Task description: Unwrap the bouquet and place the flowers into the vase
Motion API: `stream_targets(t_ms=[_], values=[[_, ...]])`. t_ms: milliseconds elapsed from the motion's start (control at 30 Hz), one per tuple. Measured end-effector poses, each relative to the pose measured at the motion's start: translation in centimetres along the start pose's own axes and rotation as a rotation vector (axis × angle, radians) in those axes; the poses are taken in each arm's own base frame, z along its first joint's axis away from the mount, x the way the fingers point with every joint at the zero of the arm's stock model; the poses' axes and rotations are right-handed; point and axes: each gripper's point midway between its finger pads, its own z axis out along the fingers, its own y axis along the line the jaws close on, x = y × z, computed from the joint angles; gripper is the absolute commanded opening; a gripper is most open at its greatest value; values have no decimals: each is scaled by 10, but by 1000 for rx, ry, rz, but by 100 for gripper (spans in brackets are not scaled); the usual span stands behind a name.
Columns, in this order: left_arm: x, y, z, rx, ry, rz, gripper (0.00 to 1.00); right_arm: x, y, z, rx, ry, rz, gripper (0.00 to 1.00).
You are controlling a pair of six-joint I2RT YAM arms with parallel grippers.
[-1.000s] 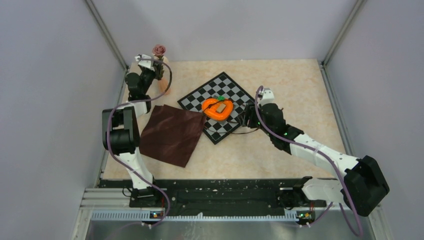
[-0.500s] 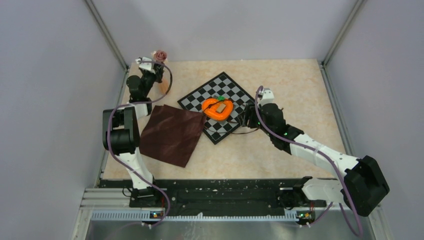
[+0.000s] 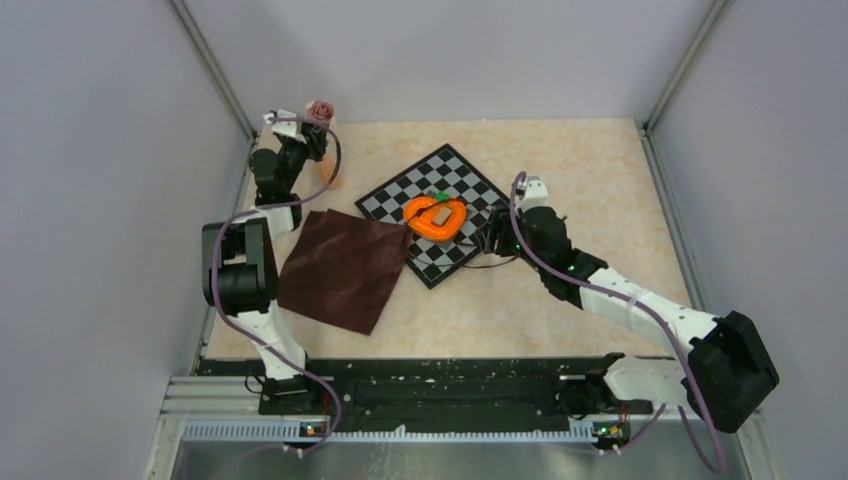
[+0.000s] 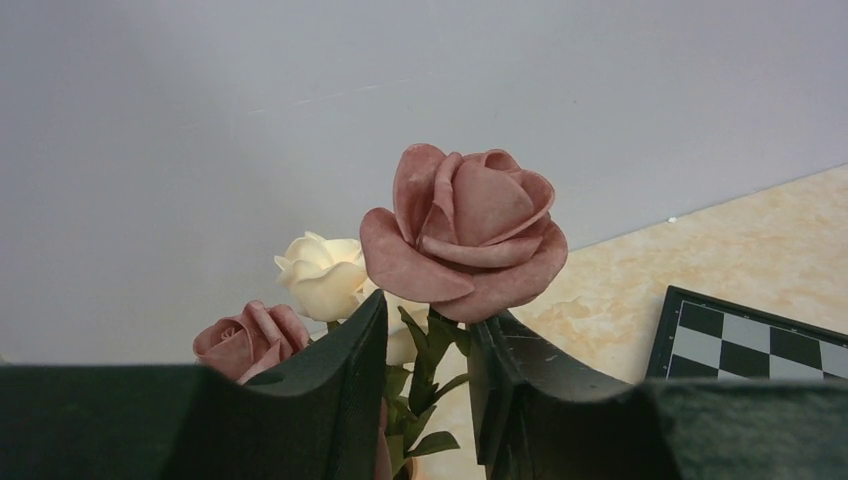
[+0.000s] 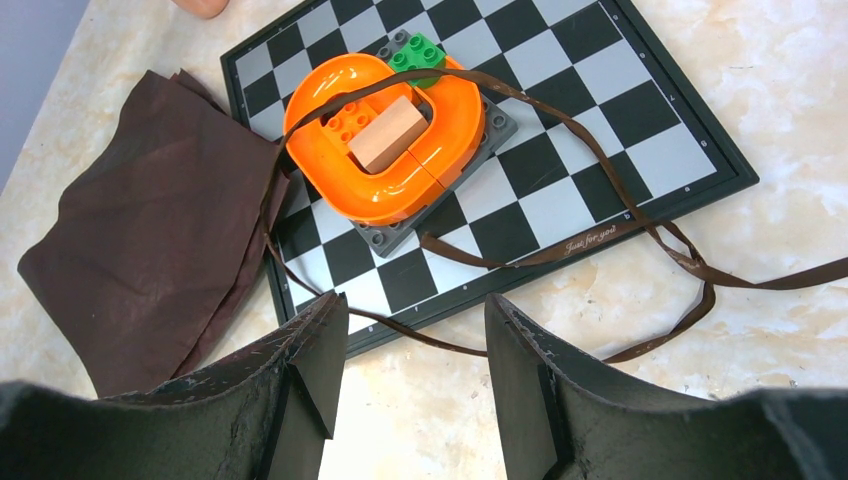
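My left gripper (image 4: 428, 315) stands partly open, its jaws on either side of the green stems with a gap showing. My right gripper (image 5: 415, 330) is open and empty, above the ribbon (image 5: 560, 250). A second ago the left jaws were shut; the flowers (image 4: 460, 235) have since sunk slightly. They stand upright at the far left: mauve, cream and small pink heads. The vase (image 3: 329, 177) shows just below them.

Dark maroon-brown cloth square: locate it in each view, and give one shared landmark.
Top external: maroon-brown cloth lies flat left of centre.
Left wrist: not in it.
Right wrist: cloth at the left, rumpled.
Landmark: black-and-white checkerboard, the cloth's neighbour, seen in all three.
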Motion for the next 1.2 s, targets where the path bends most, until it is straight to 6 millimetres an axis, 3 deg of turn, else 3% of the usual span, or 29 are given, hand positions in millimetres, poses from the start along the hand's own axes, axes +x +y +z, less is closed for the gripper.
stream_targets(t_ms=[400,1067,1200], values=[[0,0,0,-1,1,-15,1,0,0,0,0,0,0,55],[43,2,-15,3,147,94,0,0,1,0,-4,2,0,55],[50,1,-18,2,166,88,6,0,1,0,-4,2,0,55]])
